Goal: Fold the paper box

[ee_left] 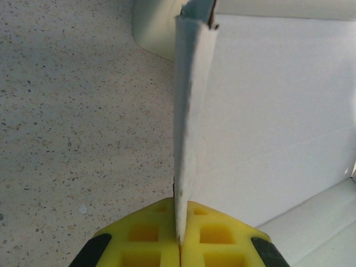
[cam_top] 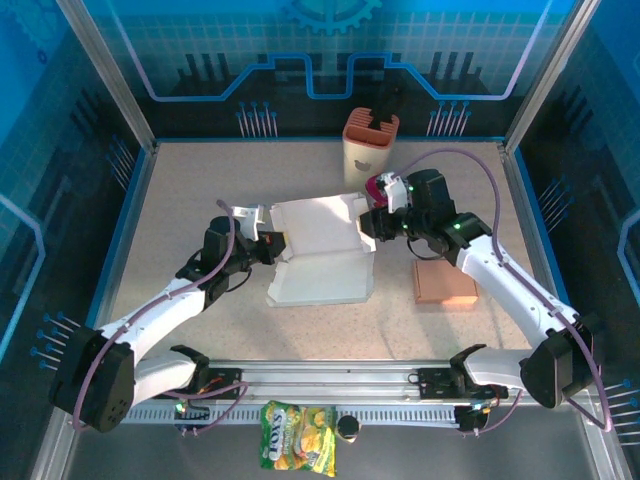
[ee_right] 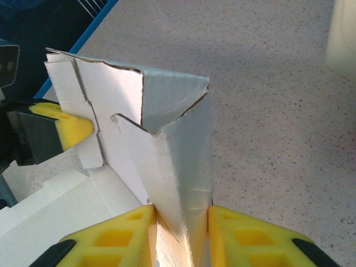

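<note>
Two yellow-padded grippers have hold of the white paper box (cam_top: 322, 255), which lies half-formed at the middle of the bench. We see the left gripper (ee_left: 179, 236) pinched fully together on a thin upright flap at the box's left side, with only the card between its pads. The right gripper (ee_right: 181, 233) stands partly apart, its pads pressed on either side of a folded, doubled corner wall at the box's right side.

The speckled beige bench (cam_top: 200, 190) sits inside blue printed walls with metal posts. Near the far edge stands a tan-and-orange tub (cam_top: 370, 150). Toward the right edge, just beside the right arm, lies a flat terracotta block (cam_top: 444, 283). Past the near edge, in front of the rail, lies a yellow-green snack bag (cam_top: 298, 437).

From above we get the whole box. The right wrist view adds the slotted tabs of the raised wall, with the left gripper's pad beyond it.
</note>
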`<state>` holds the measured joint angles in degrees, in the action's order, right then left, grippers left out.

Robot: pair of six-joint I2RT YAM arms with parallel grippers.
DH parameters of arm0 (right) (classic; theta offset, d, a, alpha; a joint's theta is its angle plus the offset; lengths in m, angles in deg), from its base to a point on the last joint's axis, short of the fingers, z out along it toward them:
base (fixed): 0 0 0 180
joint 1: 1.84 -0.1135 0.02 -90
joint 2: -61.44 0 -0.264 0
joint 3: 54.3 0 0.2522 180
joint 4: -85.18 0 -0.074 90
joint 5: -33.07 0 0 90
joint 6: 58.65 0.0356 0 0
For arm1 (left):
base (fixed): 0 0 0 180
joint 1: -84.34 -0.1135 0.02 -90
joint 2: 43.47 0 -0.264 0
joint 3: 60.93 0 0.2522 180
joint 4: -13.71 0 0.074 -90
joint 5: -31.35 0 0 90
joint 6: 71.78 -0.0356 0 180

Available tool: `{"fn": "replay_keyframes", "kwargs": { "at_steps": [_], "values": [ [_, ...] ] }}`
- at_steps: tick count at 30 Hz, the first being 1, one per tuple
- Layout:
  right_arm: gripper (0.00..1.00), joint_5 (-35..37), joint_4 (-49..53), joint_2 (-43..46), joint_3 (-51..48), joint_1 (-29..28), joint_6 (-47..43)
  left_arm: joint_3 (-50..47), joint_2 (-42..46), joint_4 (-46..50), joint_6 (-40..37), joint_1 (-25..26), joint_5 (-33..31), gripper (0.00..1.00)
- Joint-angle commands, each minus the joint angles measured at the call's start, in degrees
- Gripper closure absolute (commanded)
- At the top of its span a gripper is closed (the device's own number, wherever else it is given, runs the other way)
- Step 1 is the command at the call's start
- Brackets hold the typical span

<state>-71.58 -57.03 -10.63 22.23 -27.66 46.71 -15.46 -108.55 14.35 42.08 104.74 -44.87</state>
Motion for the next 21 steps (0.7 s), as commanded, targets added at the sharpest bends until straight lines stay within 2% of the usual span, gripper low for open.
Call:
{"fn": "replay_keyframes", "kwargs": {
  "at_steps": [1,11,17,21],
  "values": [
    [0.69,5.8,1.6,-0.7,1.3,-2.7,-0.5,2.4,1.7,-0.2,-0.7,0.1,0.4,1.00],
    [0.68,23.8,4.0,-2.5,3.1,-9.4,-1.3,3.1,1.6,0.8,-1.4,1.0,-0.7,1.00],
    [0.67,29.5,4.8,-5.5,4.7,-12.7,-0.8,3.5,1.7,1.3,-1.8,1.6,-1.4,1.00],
    [0.67,30.7,3.7,-5.9,3.9,-12.9,0.6,3.4,2.0,1.8,-2.1,1.8,-1.7,1.00]
  ]
}}
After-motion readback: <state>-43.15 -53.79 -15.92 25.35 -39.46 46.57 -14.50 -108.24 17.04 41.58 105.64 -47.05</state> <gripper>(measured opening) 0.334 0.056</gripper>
